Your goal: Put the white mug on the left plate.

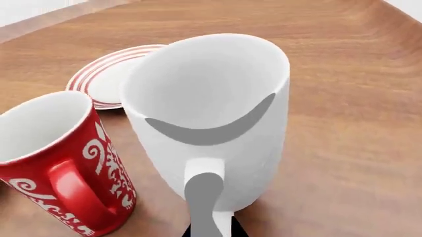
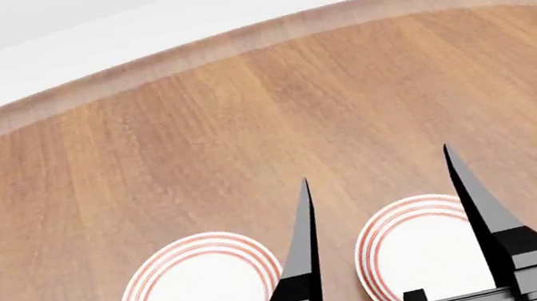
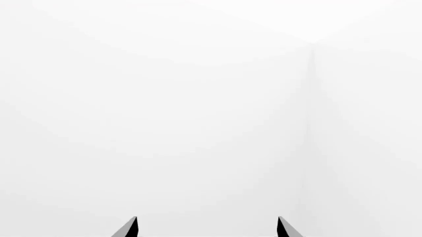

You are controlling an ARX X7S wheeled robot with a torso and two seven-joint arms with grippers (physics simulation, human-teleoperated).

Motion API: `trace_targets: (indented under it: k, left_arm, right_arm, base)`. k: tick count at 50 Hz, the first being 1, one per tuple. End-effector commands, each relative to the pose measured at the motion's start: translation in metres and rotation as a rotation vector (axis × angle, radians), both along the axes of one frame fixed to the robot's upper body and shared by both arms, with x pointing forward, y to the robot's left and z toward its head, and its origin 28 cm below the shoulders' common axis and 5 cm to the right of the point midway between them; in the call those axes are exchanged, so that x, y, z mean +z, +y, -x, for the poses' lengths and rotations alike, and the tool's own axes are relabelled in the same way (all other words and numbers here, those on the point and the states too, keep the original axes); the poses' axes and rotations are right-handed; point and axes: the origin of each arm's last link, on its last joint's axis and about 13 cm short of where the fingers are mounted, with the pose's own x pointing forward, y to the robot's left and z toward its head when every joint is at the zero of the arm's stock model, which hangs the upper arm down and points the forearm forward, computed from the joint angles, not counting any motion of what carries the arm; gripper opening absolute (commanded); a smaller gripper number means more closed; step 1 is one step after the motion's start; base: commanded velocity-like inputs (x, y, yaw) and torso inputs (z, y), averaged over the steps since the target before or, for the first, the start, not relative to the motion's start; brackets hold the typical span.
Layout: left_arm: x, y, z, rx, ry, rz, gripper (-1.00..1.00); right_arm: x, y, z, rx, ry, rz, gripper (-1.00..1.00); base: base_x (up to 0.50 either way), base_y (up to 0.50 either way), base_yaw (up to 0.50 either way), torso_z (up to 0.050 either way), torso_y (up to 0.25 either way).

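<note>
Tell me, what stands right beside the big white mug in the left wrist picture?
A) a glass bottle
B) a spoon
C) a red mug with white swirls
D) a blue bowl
C: a red mug with white swirls stands upright close beside the white mug, with a red-ringed plate on the wooden table behind them.

White mug (image 1: 218, 123) beside red mug (image 1: 63, 163); plate (image 1: 108, 79) behind both

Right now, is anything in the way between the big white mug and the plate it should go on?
Nothing visible blocks it. The white mug stands beside the red mug, with a red-ringed plate just behind.
</note>
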Motion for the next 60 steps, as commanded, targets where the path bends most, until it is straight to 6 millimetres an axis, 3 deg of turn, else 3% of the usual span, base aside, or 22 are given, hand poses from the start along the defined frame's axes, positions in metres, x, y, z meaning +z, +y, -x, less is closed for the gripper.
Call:
trace_targets:
  k: [1,26,60]
  left_arm:
    - [0.02,-0.001,-0.003,-0.003,-0.05,0.035,-1.0]
    - [0.077,0.0,-0.014,0.008,-0.138,0.143,-1.0]
    - [0.102,0.019,-0.05,0.144,-0.168,0.214,-1.0]
  right_arm:
    - [0.001,0.0,0.0,0.001,-0.003,0.0,1.0]
    - [0.003,0.001,0.002,0.003,-0.01,0.0,1.0]
    - [0.003,0.001,0.001,0.006,-0.01,-0.001,1.0]
  base:
    - [0.0,0.0,0.0,0.0,0.0]
    - [0.0,0.0,0.0,0.0,0.0]
    - [0.0,0.0,0.0,0.0,0.0]
